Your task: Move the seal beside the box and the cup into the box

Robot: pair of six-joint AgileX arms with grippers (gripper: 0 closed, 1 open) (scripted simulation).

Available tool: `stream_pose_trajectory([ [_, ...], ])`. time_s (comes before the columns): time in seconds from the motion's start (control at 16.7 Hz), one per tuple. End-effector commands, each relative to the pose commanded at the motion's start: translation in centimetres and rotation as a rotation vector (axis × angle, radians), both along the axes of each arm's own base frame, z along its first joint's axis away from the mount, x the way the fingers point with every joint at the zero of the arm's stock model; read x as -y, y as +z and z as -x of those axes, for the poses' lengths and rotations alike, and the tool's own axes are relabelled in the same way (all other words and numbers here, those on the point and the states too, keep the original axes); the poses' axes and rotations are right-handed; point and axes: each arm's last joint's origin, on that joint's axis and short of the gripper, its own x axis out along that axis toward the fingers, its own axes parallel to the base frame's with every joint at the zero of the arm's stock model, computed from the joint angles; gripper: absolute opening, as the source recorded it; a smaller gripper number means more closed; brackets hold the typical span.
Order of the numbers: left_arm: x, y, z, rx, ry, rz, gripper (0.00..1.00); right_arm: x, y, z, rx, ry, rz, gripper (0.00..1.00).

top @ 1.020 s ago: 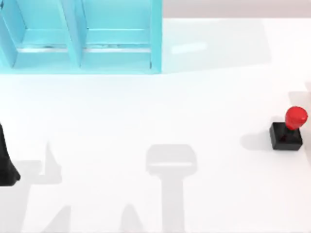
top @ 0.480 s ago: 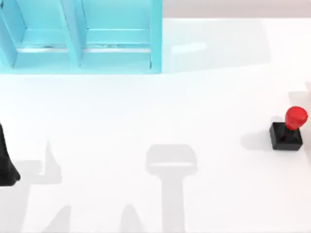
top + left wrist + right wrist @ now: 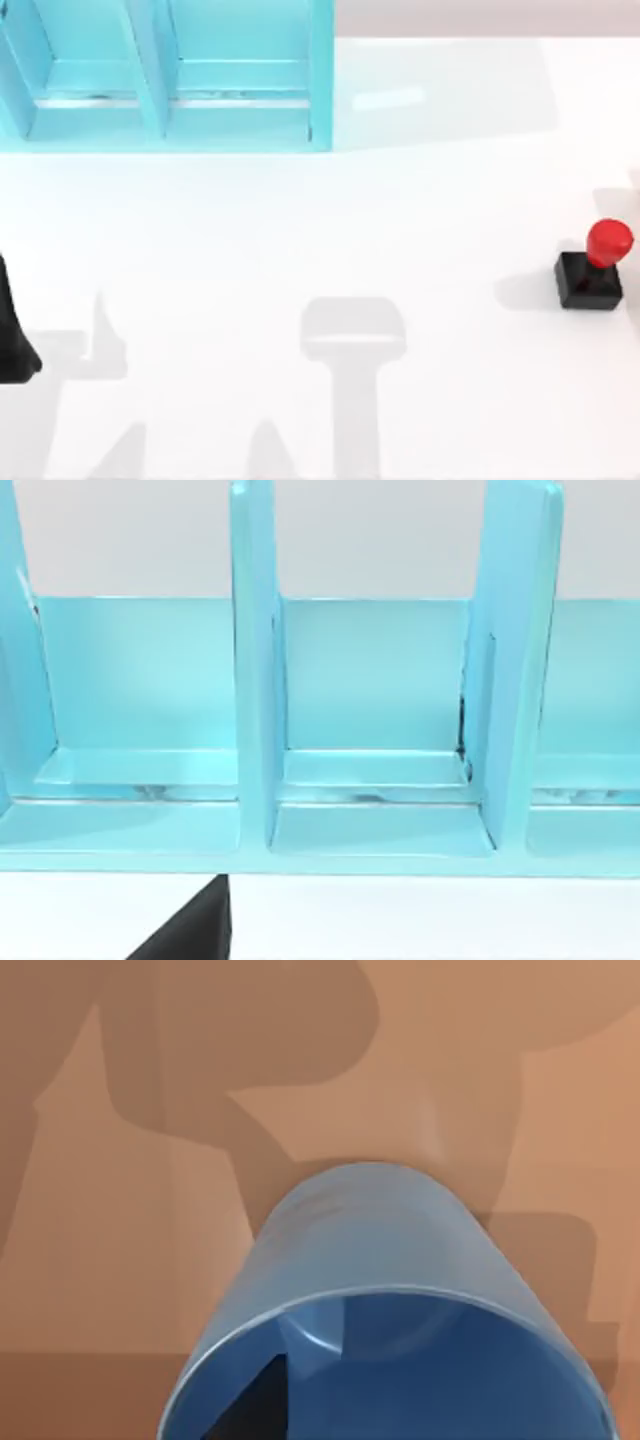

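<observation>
The seal (image 3: 592, 266), a black block with a red knob, stands upright near the table's right edge, far from the box. The light blue box (image 3: 322, 70) with upright dividers sits at the back left, and its compartments (image 3: 255, 680) face the left wrist camera. The blue cup (image 3: 385, 1260) is very close in the right wrist view, its mouth towards the camera. A dark part of my right gripper (image 3: 250, 1405) reaches inside its rim. My left arm (image 3: 12, 335) is parked at the table's left edge, with a dark tip of its gripper (image 3: 195, 932) in front of the box.
White tabletop stretches between the box and the seal, crossed by grey shadows of the arms (image 3: 352, 340). The box compartments in view hold nothing.
</observation>
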Motion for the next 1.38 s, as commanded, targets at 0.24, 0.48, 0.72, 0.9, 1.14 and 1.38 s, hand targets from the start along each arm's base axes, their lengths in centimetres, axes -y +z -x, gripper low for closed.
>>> stream_pose_trajectory([
  [0.24,0.0,0.0,0.0,0.000,0.000,0.000,1.00,0.0,0.0,0.0,0.000,0.000,0.000,1.00],
  [0.48,0.0,0.0,0.0,0.000,0.000,0.000,1.00,0.1,0.1,0.0,0.003,-0.001,0.001,1.00],
  [0.72,0.0,0.0,0.0,0.000,0.000,0.000,1.00,1.2,2.6,-0.8,0.101,0.007,0.029,1.00],
  [0.9,0.0,0.0,0.0,0.000,0.000,0.000,1.00,1.7,6.4,-1.9,0.188,0.017,0.064,1.00],
  [1.14,0.0,0.0,0.0,0.000,0.000,0.000,1.00,1.0,9.9,-1.8,0.149,0.014,0.049,1.00],
  [1.38,0.0,0.0,0.0,0.000,0.000,0.000,1.00,0.1,10.1,-0.2,0.015,0.000,0.005,1.00],
])
